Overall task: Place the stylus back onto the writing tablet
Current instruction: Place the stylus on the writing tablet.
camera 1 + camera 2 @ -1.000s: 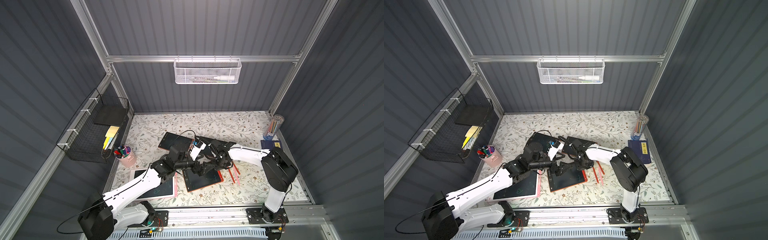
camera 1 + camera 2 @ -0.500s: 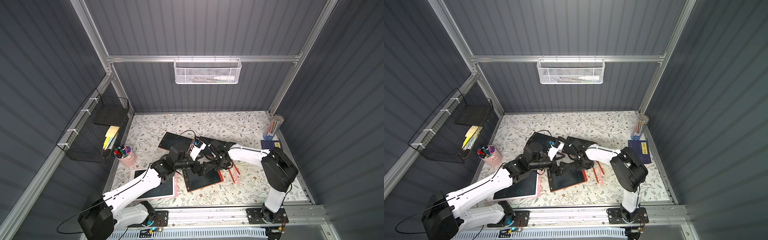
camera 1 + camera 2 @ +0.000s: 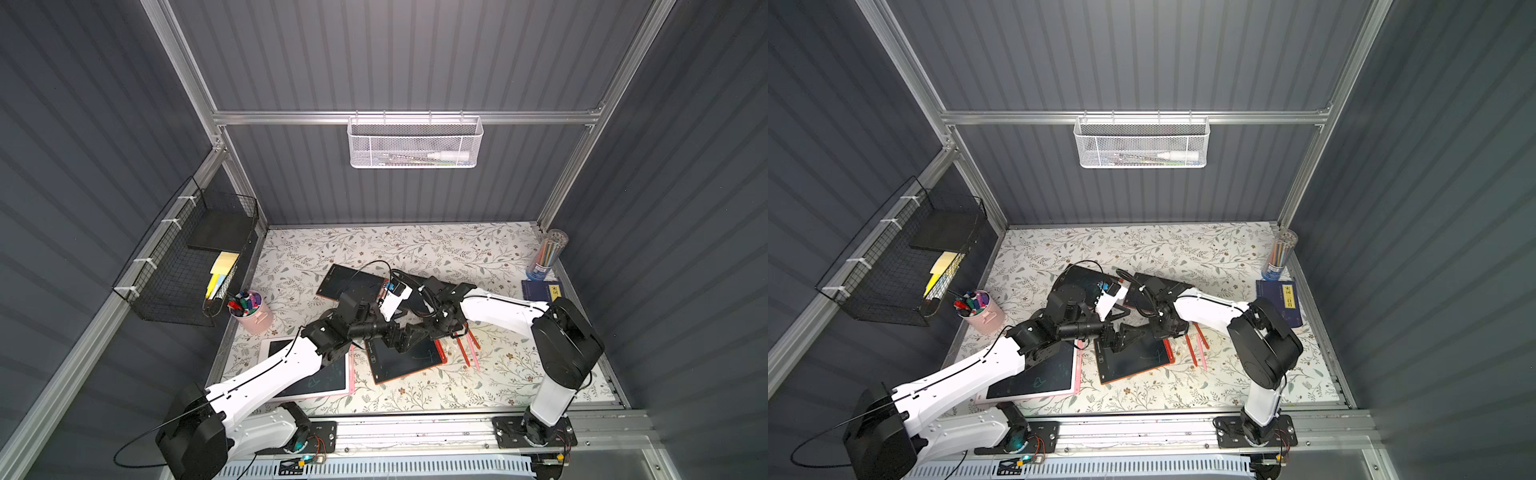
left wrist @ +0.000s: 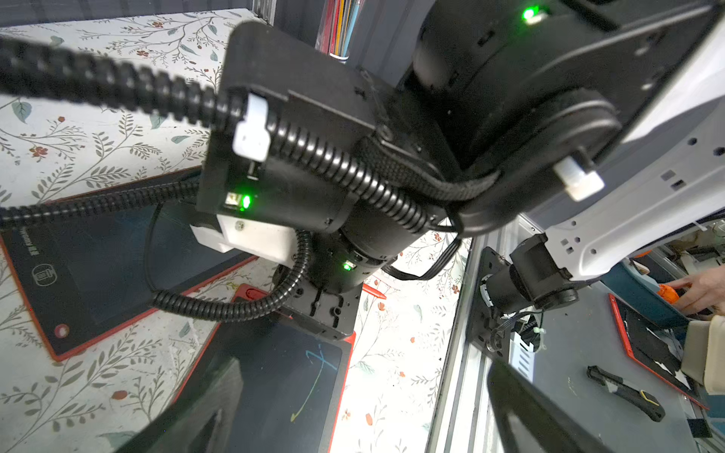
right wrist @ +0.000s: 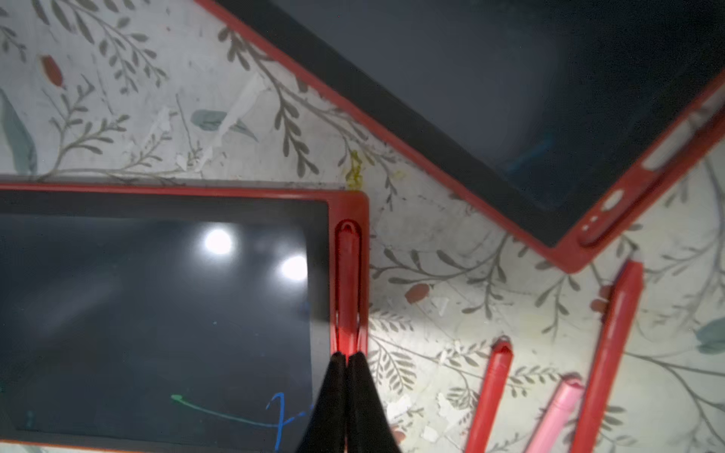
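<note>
Two white-and-black robot arms reach over a floral-patterned table top (image 3: 415, 249) inside a grey-walled booth. At the centre lies a red-framed writing tablet with a dark screen (image 3: 411, 361), which has faint green and blue strokes drawn on it.

In the right wrist view, the slim red plastic stylus (image 5: 348, 282) lies lengthwise in the groove along the tablet's frame edge. The right gripper (image 5: 346, 355) has its two black fingers pressed together with no gap, and their tips rest on the stylus's near end rather than around it.

The left gripper (image 3: 401, 337) hovers over the tablet's far corner with its jaws spread wide, holding nothing. Its wrist view is mostly filled by the other arm's housing and cables.

Just beside the tablet, on the right arm's side, lie three loose styluses, two red (image 5: 490, 392) and one pink (image 5: 557, 412). A second red-framed tablet (image 5: 510, 98) sits near, angled away. A pink-framed tablet (image 3: 328, 380) lies under the left arm. A pink cup of markers (image 3: 251, 316) stands at the table's edge.
</note>
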